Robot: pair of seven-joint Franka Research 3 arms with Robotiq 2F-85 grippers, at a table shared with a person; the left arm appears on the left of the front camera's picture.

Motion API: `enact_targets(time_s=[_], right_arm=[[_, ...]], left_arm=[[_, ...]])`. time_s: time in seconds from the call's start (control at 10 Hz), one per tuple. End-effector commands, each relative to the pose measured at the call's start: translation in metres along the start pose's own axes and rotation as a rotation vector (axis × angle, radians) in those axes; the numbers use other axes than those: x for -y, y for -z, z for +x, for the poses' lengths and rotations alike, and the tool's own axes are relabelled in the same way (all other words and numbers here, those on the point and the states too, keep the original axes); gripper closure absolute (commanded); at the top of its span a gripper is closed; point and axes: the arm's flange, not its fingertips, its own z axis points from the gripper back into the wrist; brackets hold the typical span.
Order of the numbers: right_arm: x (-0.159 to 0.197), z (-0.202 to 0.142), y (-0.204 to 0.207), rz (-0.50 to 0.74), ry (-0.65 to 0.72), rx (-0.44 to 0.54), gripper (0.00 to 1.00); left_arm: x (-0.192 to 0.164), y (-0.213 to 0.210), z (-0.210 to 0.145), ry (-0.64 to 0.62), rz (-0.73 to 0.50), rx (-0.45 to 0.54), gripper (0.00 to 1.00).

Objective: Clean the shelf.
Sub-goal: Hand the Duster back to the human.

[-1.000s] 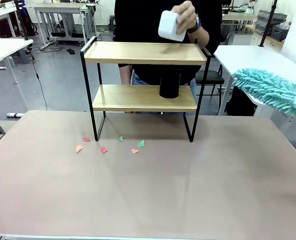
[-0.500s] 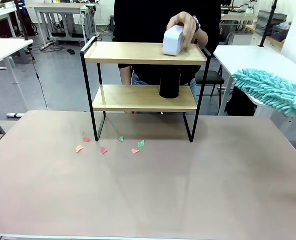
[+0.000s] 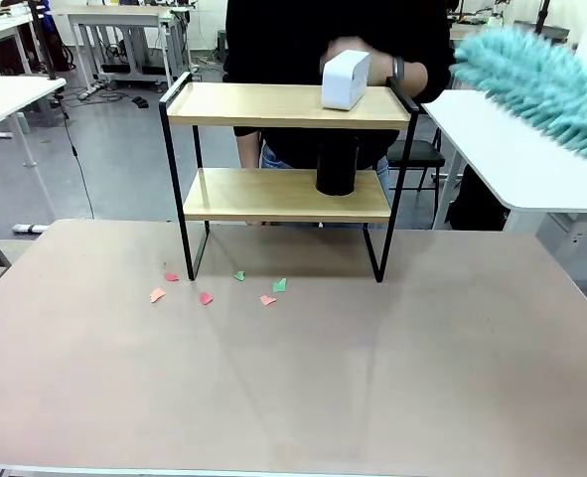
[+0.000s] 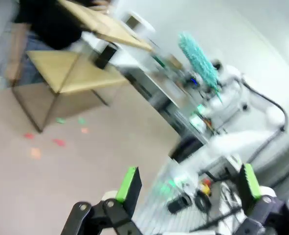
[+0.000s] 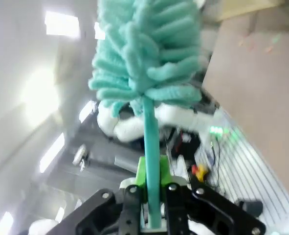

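The shelf (image 3: 285,105) stands at the table's far side, two light wooden boards in a thin black frame; it also appears blurred in the left wrist view (image 4: 80,73). A white box (image 3: 345,79) rests on the top board, with the person's hand (image 3: 412,72) just behind it. A black cylinder (image 3: 336,167) stands on the lower board. A teal fluffy duster (image 3: 536,84) hangs in the air at the upper right, and its handle (image 5: 151,161) is clamped in my shut right gripper (image 5: 151,205). My left gripper (image 4: 188,188) is open and holds nothing.
Several small red, orange and green paper scraps (image 3: 214,290) lie on the brown table (image 3: 293,378) in front of the shelf's left legs. A white side table (image 3: 516,149) stands to the right. A person in black stands behind the shelf.
The person lowered the white box onto the top board and drew the hand back. The duster rose from beside the right table up to the upper right.
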Motion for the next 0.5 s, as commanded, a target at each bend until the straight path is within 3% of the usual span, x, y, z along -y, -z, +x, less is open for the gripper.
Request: enact_targets(time_s=[0.0,0.2,0.3,0.4], right_arm=[[-0.034,0.010,0.023,0.021,-0.136,-0.315,0.88],[-0.041,0.027,0.070,-0.094,-0.111,-0.689,0.88],[-0.038,0.040,0.098,-0.196,-0.075,-0.843,0.88],[-0.033,0.052,0.119,-0.226,-0.039,-0.966,0.88]], left_arm=[[0.038,0.042,0.010,0.046,-0.293,-0.329,0.00],[0.078,0.085,0.001,0.068,-0.483,-0.679,0.00],[0.089,0.109,-0.010,0.071,-0.499,-0.852,0.00],[0.090,0.127,-0.022,0.081,-0.499,-0.923,0.00]])
